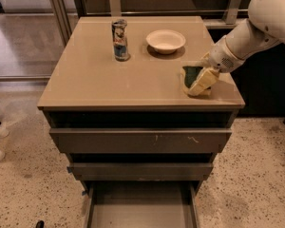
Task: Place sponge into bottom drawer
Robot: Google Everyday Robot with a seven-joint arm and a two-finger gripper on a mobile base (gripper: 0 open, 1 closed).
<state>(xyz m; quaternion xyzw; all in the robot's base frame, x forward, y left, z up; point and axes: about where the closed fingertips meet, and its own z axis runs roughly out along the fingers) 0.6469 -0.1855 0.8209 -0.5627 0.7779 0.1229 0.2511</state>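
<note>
Partly hiding sponge [191,74], claw [203,81] is at cabinet top [133,77]; bottom drawer [140,212] cropped.

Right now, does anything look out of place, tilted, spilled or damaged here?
Small things only. The upper drawer front has pale scratches right of its middle. The bottom drawer stands pulled open. The hand is at the sponge, near the right front corner of the cabinet top. Nothing is spilled.

Can [119,39] and white bowl [166,41] on countertop [109,82]
</note>
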